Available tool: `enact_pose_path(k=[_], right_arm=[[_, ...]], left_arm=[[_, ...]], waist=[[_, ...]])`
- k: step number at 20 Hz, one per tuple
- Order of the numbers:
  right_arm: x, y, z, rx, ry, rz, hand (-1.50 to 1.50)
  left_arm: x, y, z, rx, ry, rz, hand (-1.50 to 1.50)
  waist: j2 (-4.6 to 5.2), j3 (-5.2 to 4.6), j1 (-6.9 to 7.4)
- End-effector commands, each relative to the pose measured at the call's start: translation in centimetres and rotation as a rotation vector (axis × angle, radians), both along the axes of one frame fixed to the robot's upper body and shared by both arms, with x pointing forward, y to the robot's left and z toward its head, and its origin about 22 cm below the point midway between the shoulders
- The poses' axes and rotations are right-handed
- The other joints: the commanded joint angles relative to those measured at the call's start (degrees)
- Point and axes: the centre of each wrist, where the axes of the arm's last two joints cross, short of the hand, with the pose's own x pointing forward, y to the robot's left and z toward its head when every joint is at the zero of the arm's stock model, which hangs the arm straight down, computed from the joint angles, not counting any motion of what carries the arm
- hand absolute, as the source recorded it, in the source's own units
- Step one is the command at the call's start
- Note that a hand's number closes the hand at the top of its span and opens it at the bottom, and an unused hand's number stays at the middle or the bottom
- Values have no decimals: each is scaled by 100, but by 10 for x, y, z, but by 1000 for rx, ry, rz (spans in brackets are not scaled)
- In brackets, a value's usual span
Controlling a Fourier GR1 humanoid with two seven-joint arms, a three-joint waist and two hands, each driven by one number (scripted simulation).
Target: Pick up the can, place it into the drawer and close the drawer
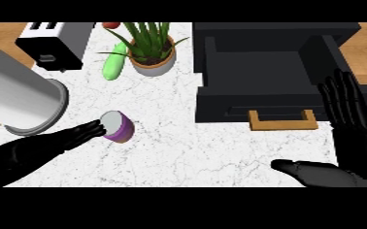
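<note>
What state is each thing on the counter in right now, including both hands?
Drawer: pulled open, nothing visible inside.
Can: tilted on the counter, outside the drawer, left hand's fingertips at it.
Left hand: open, fingers straight, touching the can.
Right hand: open, fingers straight, beside the drawer.
Toaster: upright, slots look empty.
Potted plant: upright.
Cucumber: lying flat.

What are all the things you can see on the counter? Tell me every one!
can: one, purple with a silver top, lower left on the counter
drawer: one, black, pulled open, wooden handle, right side
potted plant: one, green leaves, tan pot, top middle
cucumber: one, green, left of the plant
toaster: one, silver and black, top left
big pot: one, silver, left edge
counter: one, white marble
left hand: one, black, fingers touching the can
right hand: one, black, open, beside the drawer
</note>
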Motion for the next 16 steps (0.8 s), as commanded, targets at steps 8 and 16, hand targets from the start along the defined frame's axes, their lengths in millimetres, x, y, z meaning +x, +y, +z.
enact_pose_path(k=[8, 16], right_arm=[[-25, -24, -12, -2, 45, -37, -150], [-24, -38, -1, 2, 36, -38, -150]], left_arm=[[42, 63, -7, 3, 110, -16, -150], [35, 34, -10, 36, 133, 1, -150]], waist=[[-18, 4, 28], [-29, 6, 74]])
